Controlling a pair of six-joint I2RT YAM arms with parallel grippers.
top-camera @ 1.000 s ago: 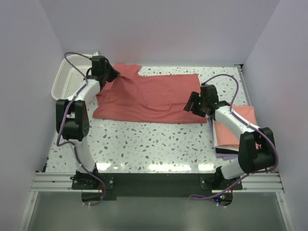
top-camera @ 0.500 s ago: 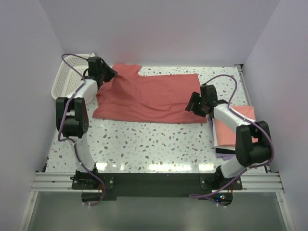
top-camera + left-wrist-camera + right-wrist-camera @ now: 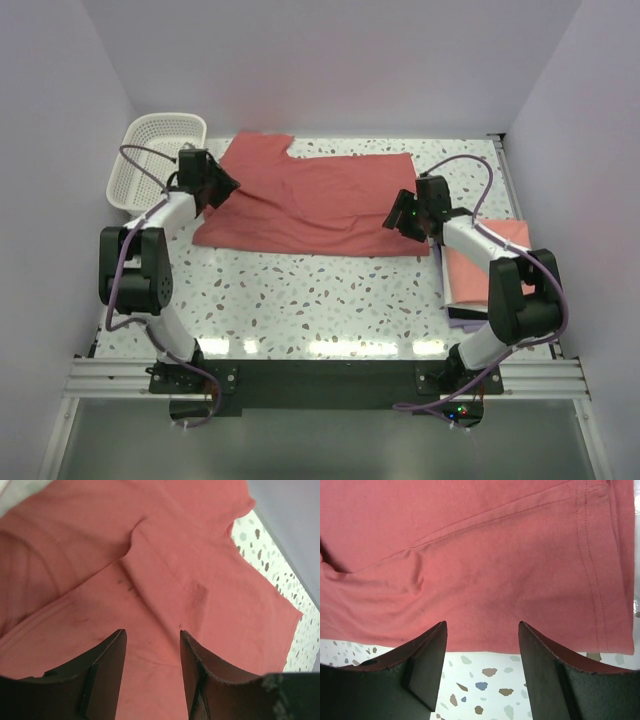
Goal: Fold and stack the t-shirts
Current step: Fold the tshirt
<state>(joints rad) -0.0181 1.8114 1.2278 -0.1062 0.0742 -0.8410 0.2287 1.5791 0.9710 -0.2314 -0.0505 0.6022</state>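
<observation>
Bare table in front, cloth and clutter behind

The speckled table (image 3: pixel 320 300) is bare across the whole near strip, wide enough for either side to sweep through. Farther back the spread red shirt (image 3: pixel 320 205) covers the middle. The white basket (image 3: pixel 160 160) fills the far left corner, near the left gripper (image 3: pixel 215 183). A folded pile (image 3: pixel 495 262) lies under the right arm (image 3: pixel 480 245). Walls (image 3: pixel 60 150) close off left, right and back

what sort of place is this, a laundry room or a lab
Probably a lab robot cell: plain walls box in a speckled table, left arm and right arm mounted at a metal rail.
</observation>
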